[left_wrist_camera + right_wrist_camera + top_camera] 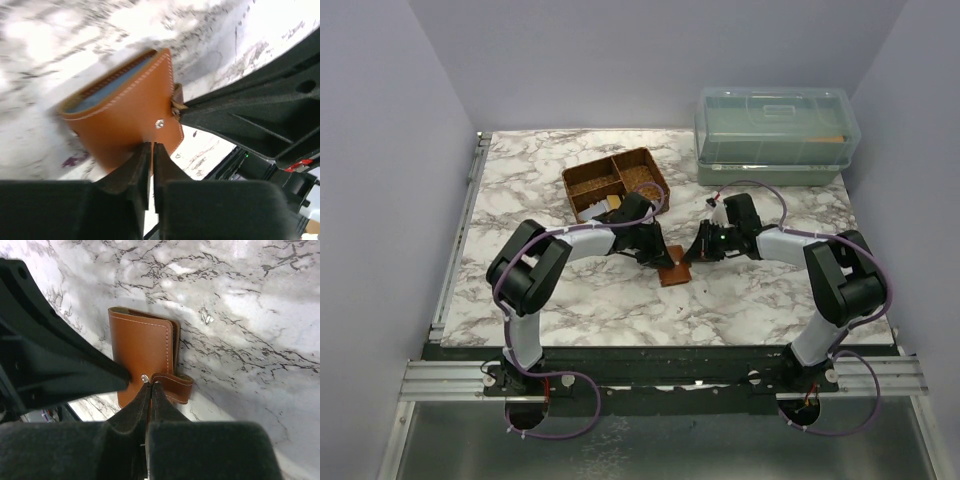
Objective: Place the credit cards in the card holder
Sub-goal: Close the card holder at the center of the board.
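Observation:
The brown card holder (673,272) lies folded on the marble table between both arms. It also shows in the left wrist view (125,115) and the right wrist view (142,350). A pale blue card edge (97,98) shows inside its fold; no other credit cards are in view. My left gripper (152,145) is shut, its tips against the cover beside the snap (159,123). My right gripper (151,384) is shut, its tips at the end of the closing strap (175,387) next to the snap. In the top view the two grippers (660,262) (692,255) meet over it.
A brown divided basket tray (615,182) stands behind the left gripper. A clear lidded plastic box (775,135) stands at the back right. Pale walls close in the table on three sides.

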You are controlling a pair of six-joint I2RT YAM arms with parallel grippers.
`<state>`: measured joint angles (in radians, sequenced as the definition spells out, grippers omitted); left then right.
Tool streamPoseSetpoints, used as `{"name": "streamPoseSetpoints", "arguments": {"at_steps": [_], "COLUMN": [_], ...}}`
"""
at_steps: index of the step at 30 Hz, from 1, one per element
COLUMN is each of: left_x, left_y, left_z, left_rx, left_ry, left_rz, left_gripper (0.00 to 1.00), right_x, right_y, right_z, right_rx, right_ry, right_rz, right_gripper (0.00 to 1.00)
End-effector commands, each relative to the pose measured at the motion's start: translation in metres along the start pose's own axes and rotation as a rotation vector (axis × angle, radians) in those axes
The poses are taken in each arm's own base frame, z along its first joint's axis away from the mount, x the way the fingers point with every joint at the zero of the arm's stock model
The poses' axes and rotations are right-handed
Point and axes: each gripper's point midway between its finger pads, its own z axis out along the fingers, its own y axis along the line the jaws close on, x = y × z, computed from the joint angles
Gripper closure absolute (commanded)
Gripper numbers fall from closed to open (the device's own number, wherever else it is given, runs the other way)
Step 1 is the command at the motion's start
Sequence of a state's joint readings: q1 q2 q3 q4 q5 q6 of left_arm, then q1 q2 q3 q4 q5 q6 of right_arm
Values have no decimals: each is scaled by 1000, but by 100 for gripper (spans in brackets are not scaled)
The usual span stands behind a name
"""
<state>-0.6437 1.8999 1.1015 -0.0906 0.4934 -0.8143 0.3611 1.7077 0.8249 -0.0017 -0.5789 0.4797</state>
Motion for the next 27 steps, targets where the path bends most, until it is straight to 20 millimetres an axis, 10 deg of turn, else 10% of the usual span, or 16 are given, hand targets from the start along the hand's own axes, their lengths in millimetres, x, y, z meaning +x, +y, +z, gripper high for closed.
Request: {"name": "streamPoseSetpoints", "arguments": {"at_steps": [1,27], "left_x": [-18,-9], "left_y": [18,33], "left_z": [-20,-1], "left_rx": [-55,-68], "left_ry": [-55,6], "left_rz": [-22,-52], "left_gripper": [94,100], "right_x": [3,15], "right_y": [3,1], "right_z": [6,12], "right_rx": [-25,25], "right_ry": [10,67], "right_rz": [-5,-30], "right_gripper": [100,100]}}
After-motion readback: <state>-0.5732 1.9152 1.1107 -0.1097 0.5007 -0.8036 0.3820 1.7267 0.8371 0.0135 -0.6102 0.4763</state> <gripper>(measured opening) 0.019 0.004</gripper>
